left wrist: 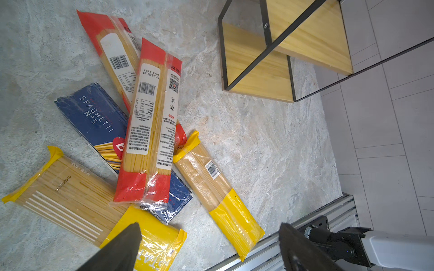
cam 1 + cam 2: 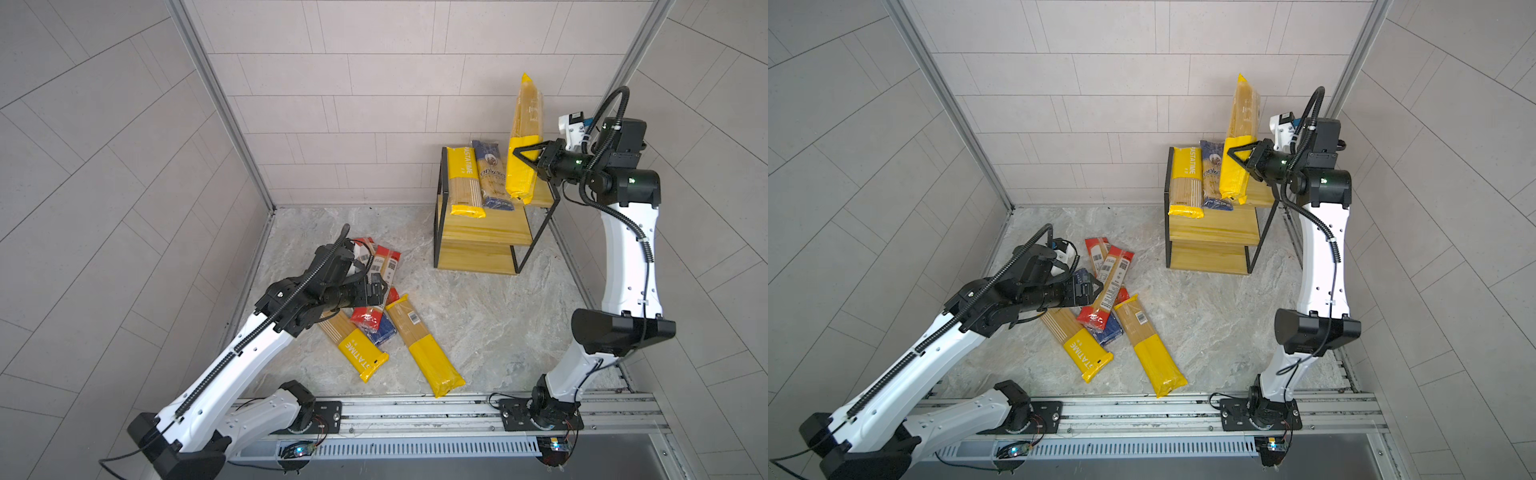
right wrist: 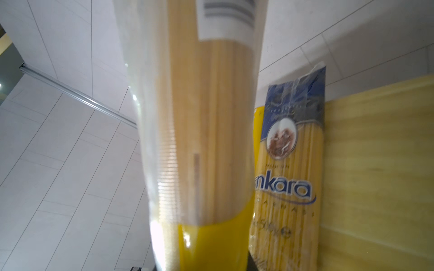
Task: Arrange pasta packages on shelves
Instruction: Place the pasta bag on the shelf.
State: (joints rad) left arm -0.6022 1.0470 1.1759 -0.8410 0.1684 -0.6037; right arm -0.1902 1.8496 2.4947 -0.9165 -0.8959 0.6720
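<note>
**Far right.** You see the three-tier rack of yellowish wooden boards in a black metal frame [image 2: 490, 230] standing on the grey marbled floor [image 2: 478, 328]. Its top tier carries two packs lying flat, side by side, with their long axes running near to far. On the left is a yellow "PASTATIME" spaghetti pack [image 2: 465, 178], printed yellow end far. Touching it on the right is a dark blue "ankara" spaghetti pack [image 2: 492, 172].

Right of these, your right gripper [image 2: 524, 154] is clamped across the yellow lower half of a long yellow-and-clear spaghetti pack [image 2: 527, 124]. This pack stands nearly upright, clear end up. Its yellow end is down over the top tier, just beside the blue pack. Whether it touches the board you cannot tell.

**Near left.** A loose pile lies on the floor below your left gripper [image 1: 209, 234], whose jaws stand wide apart and hold nothing.
- On top is a red-ended clear spaghetti pack [image 1: 150, 122], crossing a dark blue "SPAGHETTI N°5" pack [image 1: 91, 115].
- A second red-ended pack [image 1: 115, 47] lies partly beneath it, towards the far left.
- A second "PASTATIME" pack [image 1: 68, 199] and a barcode-labelled yellow pack [image 1: 218, 194] flank the pile. Their long axes slant from far left to near right, yellow ends nearest.
</note>
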